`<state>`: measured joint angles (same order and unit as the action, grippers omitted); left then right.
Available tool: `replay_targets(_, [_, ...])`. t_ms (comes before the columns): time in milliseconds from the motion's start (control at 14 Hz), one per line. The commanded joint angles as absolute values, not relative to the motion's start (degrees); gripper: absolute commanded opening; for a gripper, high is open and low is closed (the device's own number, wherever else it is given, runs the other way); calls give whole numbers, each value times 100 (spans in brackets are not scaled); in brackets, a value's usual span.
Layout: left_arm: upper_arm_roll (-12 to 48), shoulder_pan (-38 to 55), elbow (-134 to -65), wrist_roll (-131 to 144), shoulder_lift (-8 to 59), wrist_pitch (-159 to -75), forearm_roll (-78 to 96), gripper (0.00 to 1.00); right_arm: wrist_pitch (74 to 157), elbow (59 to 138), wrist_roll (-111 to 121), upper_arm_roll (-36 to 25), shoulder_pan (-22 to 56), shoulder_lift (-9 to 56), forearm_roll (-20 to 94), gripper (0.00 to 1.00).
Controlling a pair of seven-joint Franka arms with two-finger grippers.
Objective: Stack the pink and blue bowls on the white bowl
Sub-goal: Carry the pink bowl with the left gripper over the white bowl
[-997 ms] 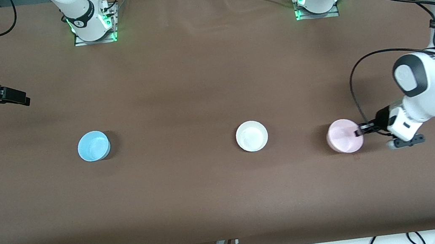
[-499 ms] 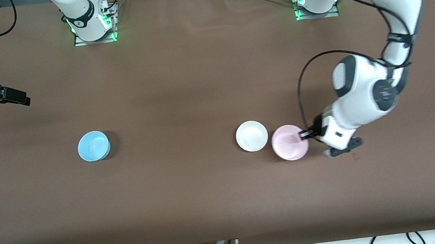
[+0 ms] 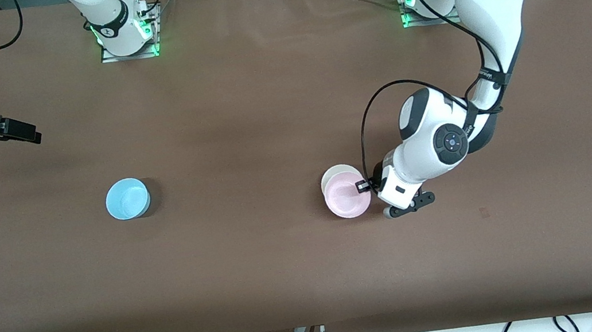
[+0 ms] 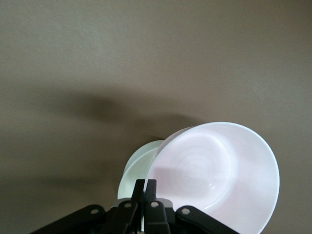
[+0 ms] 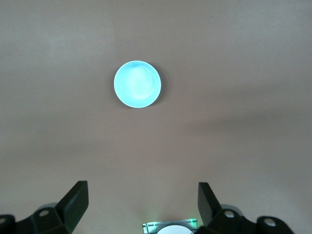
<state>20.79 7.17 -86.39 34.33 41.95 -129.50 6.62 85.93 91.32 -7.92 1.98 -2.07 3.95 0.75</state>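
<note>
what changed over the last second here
The left end effector, shut on the pink bowl by its rim, carried it from the left arm's end of the table toward the middle; the bowl now hangs over the white bowl, covering most of it. The grip was already on. The blue bowl, the white bowl and the open, waiting right end effector stayed put.
</note>
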Motion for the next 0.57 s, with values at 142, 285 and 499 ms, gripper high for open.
replay_targets(142, [2373,677,-8534,3507,4192,-12832,370,0,8473,9026,-861,229,-229,413,79,99])
replay_targets(285, [2443,642,-8726,3454,4149,-12814,116,0,8473,9026,-861,229,-229,413,79,99])
replay_targets(499, [2628,449,-9017,3270,3982,-12762,-26,0,8473,9026,-853,229,-229,413,79,99])
